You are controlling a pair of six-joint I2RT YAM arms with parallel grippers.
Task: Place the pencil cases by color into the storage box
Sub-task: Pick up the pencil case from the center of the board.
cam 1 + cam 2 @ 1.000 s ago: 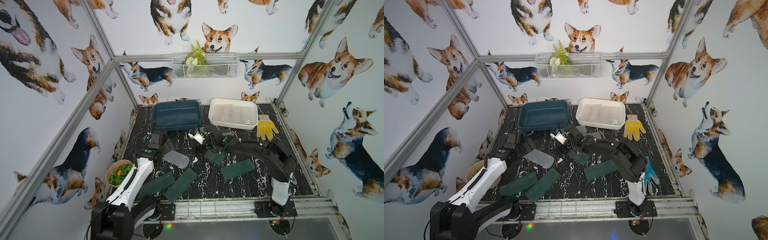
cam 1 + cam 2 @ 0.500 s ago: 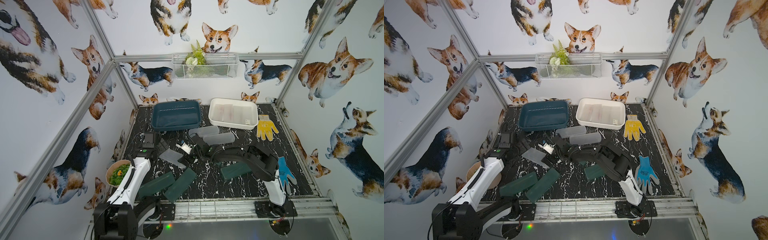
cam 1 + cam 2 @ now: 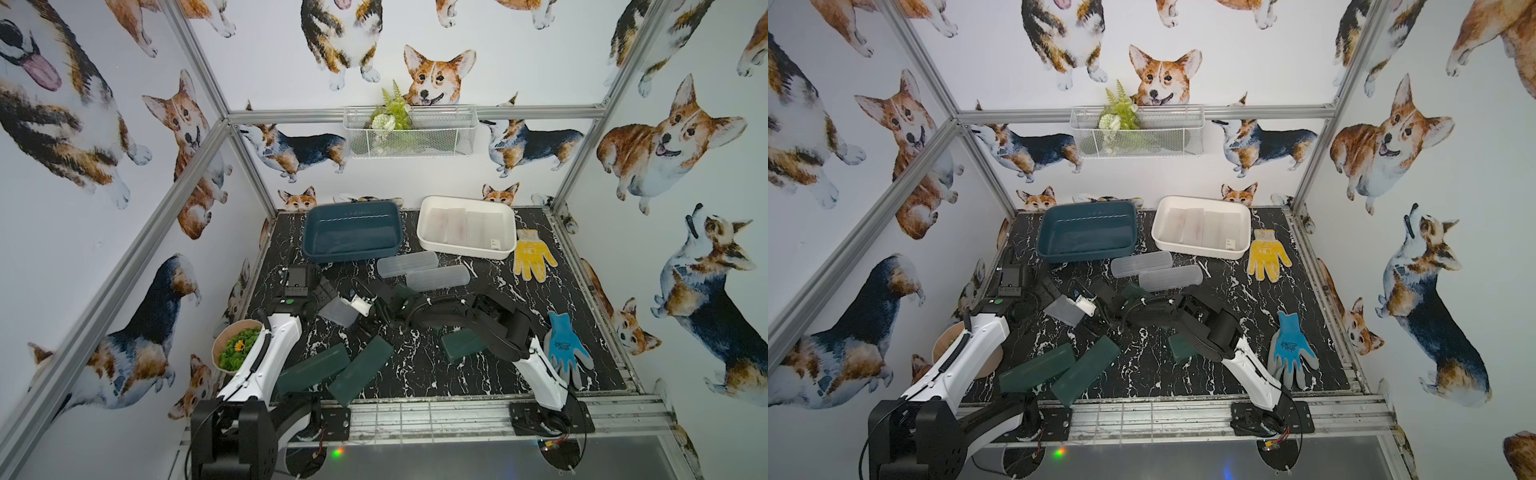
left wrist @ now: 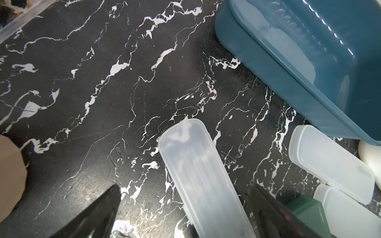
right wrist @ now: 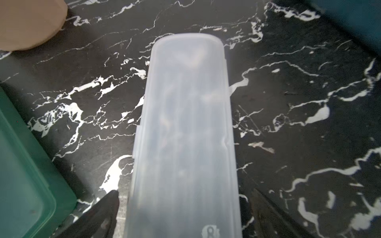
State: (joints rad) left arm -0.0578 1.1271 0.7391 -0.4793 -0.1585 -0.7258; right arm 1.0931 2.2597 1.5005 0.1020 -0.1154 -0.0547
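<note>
Our black desk [image 3: 415, 374] has a blue box [image 3: 349, 254] at the back that looks empty. The white box [image 3: 463, 249] beside the blue box already holds some frosted cases. Our left gripper [image 4: 185, 186] and right gripper [image 5: 185, 191] are both wide open and hold nothing. Both seem to sit around the same frosted case [image 3: 338, 312], which lies in front of the blue box. If both close, we think they could bump or tug it crooked. It looks smooth, so it might slip. The green cases [image 3: 312, 370] lie farther from the blue box.
</note>
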